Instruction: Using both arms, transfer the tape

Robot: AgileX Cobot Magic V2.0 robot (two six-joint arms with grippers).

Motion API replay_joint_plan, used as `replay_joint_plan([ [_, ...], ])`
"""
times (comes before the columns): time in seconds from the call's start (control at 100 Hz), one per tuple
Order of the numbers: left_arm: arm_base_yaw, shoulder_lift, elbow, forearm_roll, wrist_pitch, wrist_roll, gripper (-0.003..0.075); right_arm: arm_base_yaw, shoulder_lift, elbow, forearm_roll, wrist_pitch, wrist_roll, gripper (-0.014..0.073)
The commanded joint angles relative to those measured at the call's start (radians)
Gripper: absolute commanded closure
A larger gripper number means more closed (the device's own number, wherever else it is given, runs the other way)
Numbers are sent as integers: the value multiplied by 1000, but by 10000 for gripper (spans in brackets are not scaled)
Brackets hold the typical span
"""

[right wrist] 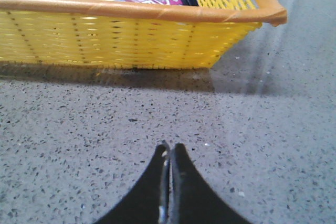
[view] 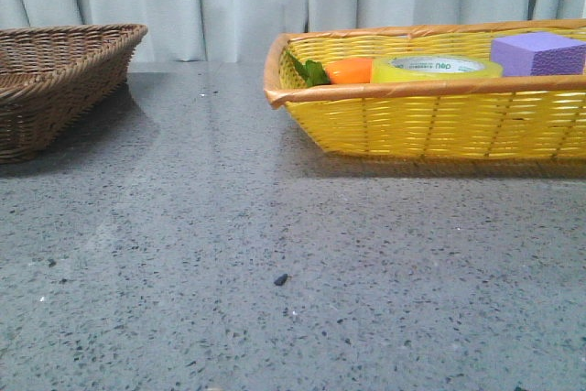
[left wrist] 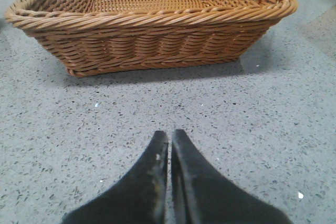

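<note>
The tape point(view: 437, 69) lies flat inside the yellow basket point(view: 430, 121) between a carrot toy point(view: 348, 70) and a purple block point(view: 538, 53), well apart from the clenched right claw point(right wrist: 169, 153) and the clenched left claw point(left wrist: 169, 140) over the speckled worktop point(view: 275, 254).

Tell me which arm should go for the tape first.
Right. The tape lies in the yellow basket, which the right gripper faces; the left gripper faces the brown basket.

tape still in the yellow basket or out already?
In. The tape lies flat inside the yellow basket, between the carrot toy and the purple block; neither gripper touches it.
</note>
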Motion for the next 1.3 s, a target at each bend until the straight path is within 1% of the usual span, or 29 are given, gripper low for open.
replay_joint_plan([
  [0.0, -4, -30, 9, -15, -53, -11, 741, -6, -19, 21, 3, -10, -5, 660],
  [1.13, -4, -30, 9, -15, -55, -11, 741, -6, -19, 21, 3, -10, -5, 660],
  [1.29, -4, -30, 9, -15, -115, -11, 741, -6, -19, 21, 3, -10, -5, 660],
])
